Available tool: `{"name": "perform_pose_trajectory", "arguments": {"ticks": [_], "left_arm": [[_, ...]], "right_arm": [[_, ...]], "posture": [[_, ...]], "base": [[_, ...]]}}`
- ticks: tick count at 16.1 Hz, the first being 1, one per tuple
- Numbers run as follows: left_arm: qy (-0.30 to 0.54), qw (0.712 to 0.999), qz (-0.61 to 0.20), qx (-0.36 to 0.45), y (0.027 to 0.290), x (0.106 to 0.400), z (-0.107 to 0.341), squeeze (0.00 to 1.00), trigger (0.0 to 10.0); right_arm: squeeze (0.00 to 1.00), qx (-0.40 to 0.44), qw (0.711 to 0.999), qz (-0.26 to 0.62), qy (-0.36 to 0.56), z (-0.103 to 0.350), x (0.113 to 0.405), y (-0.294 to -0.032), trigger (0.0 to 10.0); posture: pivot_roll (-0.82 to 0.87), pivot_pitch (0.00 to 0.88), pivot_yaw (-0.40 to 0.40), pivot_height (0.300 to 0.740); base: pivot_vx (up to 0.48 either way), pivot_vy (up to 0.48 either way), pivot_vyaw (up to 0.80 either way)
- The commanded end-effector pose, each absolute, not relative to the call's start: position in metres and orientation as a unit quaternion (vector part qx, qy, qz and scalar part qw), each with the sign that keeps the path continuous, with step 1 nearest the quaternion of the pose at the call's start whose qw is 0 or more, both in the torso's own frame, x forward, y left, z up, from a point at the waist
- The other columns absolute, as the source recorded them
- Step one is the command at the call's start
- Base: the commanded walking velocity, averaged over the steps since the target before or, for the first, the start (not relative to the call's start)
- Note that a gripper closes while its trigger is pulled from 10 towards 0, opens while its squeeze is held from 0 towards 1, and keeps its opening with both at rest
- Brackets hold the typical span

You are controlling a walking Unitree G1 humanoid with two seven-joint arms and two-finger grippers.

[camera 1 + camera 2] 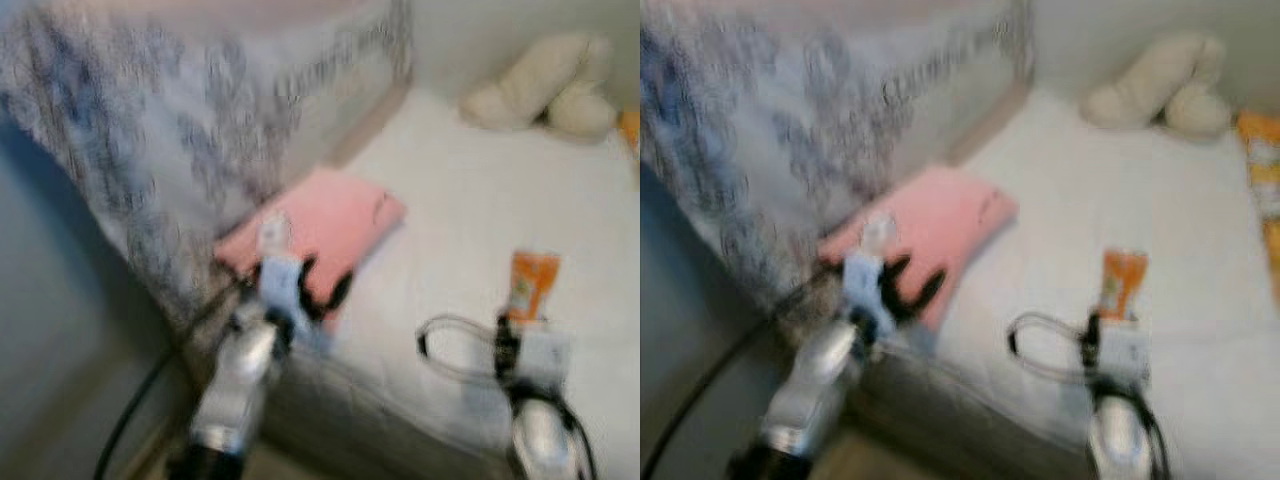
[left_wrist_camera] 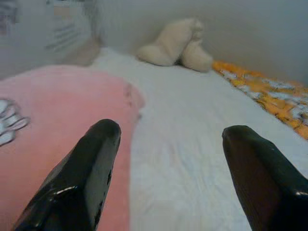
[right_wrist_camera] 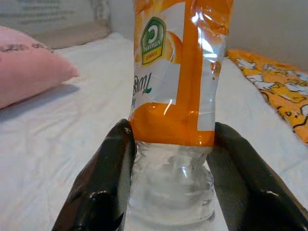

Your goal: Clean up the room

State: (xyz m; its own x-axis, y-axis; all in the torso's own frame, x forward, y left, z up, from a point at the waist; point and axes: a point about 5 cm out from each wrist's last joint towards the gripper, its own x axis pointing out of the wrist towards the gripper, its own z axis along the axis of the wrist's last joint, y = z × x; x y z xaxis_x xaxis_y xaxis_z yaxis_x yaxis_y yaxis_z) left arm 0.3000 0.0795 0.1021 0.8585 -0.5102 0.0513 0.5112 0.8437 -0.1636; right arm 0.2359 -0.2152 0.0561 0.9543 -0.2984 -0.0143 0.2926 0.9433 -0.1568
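The clear plastic bottle (image 3: 175, 96) with an orange label sits clamped between the two black fingers (image 3: 103, 187) of the right gripper (image 3: 172, 180), which press against its clear lower part just below the label. The label's printing reads upside down in the right wrist view. In the blurred head views the bottle (image 1: 531, 285) stands out just ahead of the right gripper (image 1: 520, 335), over the white bed (image 1: 470, 210).

To the left of the right gripper, well apart from it, the left gripper (image 2: 168, 159) is held low over the bed with its fingers (image 2: 89, 173) spread wide and nothing between them. The pink pillow (image 2: 57, 125) lies just ahead of and under its left finger; the right finger is over bare white sheet. In the head view the left gripper (image 1: 318, 290) is at the near edge of the pink pillow (image 1: 320, 225).

Far ahead of both grippers, a cream plush toy (image 1: 545, 85) lies near the wall at the bed's far end. An orange patterned cloth (image 2: 269, 96) runs along the bed to the right of the grippers. A patterned grey cloth hangs upright ahead and to the left of the left gripper, beyond the pillow.
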Motion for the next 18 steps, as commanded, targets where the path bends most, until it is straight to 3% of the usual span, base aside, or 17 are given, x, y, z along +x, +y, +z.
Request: {"name": "perform_pose_trajectory", "arguments": {"ticks": [1,8,10,13,18], "left_arm": [[-0.015,0.958,-0.273,-0.081,0.073,0.303,0.106,0.0,10.0],[-0.031,0.952,-0.292,-0.081,0.071,0.308,0.109,0.0,10.0],[-0.032,0.95,-0.291,-0.104,0.072,0.312,0.111,0.0,10.0],[-0.04,0.949,-0.296,-0.1,0.07,0.316,0.116,0.0,10.0],[-0.043,0.948,-0.303,-0.09,0.067,0.317,0.117,0.0,10.0]], "right_arm": [[0.0,-0.073,0.987,-0.144,0.015,0.059,0.24,-0.216,10.0],[0.0,-0.073,0.986,-0.149,-0.004,0.065,0.244,-0.214,10.0],[0.0,-0.101,0.969,-0.213,-0.072,0.087,0.235,-0.23,10.0],[0.0,-0.094,0.973,-0.207,-0.038,0.076,0.235,-0.23,10.0],[0.0,-0.093,0.977,-0.189,-0.039,0.078,0.242,-0.222,10.0]], "posture": [[0.08,0.0,0.019,0.74],[0.06,0.0,0.028,0.74],[0.06,0.0,0.028,0.74],[0.06,0.0,0.041,0.74],[0.05,0.0,0.045,0.74]], "base": [[0.0,-0.48,0.0],[0.0,-0.48,0.0],[0.0,-0.48,0.0],[0.0,-0.48,0.0],[0.0,-0.48,-0.72]]}}
